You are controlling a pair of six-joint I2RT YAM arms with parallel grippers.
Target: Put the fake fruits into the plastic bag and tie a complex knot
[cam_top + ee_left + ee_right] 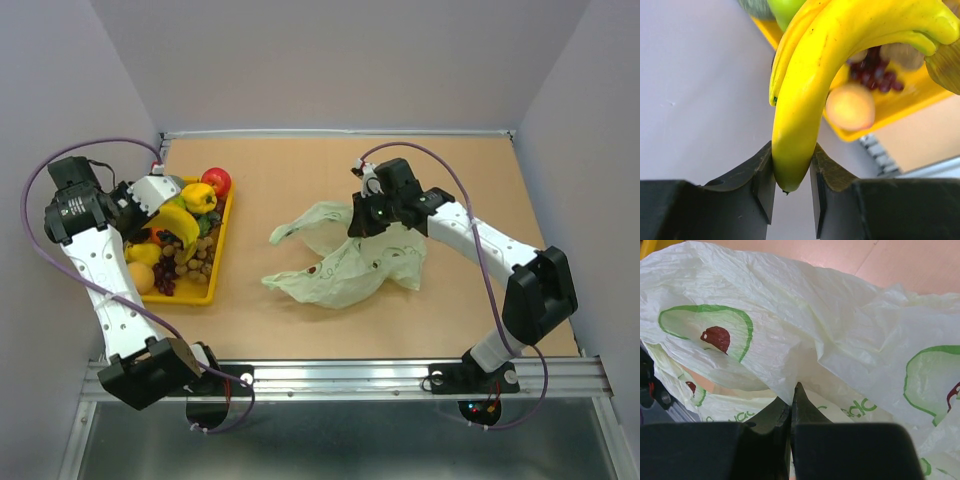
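Left claw (792, 175) clamps banana (840, 45) tip, fruit arching away, apparently over tray (910, 102); right claw (791, 405) pinches bag (840, 315).

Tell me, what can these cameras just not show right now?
- Mouth of the plastic bag: top view, the right claw sits over it; right wrist view shows only crinkled plastic close up.
- Some fruits on the left side of the tray: top view, hidden under the left arm.
- A round orange fruit: left wrist view, blurred behind the banana held in the left claw.
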